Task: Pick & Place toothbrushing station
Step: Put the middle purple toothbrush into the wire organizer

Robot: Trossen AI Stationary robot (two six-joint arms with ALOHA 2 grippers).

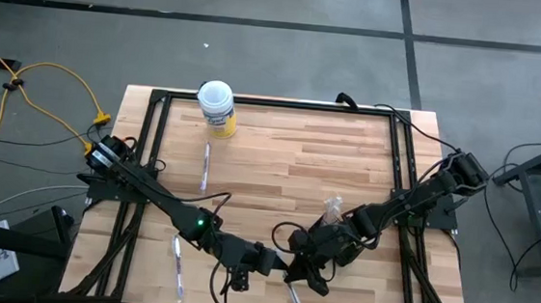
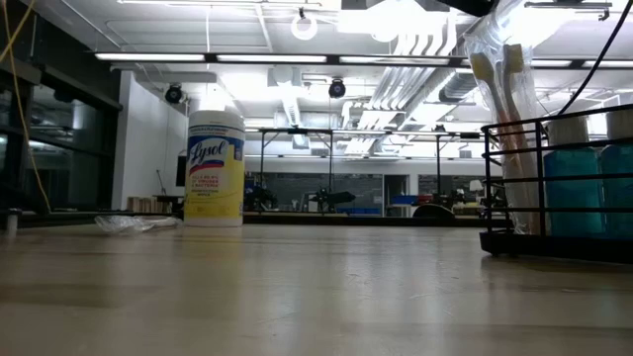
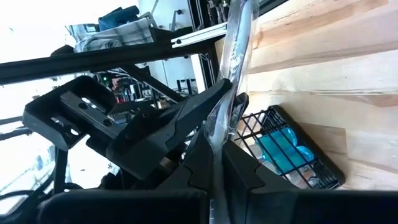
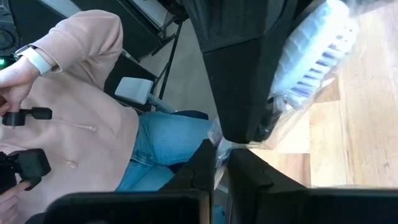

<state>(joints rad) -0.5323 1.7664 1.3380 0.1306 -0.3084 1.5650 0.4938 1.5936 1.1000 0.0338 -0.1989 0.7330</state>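
Black wire station (image 2: 554, 237) — yellow-labelled canister (image 2: 215, 168)

**Low view across the bench**

A white-lidded, yellow-labelled round canister (image 2: 215, 168) is seen upright on the pale wooden bench (image 2: 297, 287). At the right edge, a black wire-framed rack (image 2: 554, 183) holding blue bottles (image 2: 572, 188) and plastic-wrapped toothbrushes (image 2: 499, 99) is set. A crumpled clear wrapper (image 2: 127, 224) lies beside the canister.

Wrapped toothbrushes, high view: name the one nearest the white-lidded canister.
The wrapped toothbrush lying alone mid-table, close to the canister; another toothbrush lies by the opposite edge.
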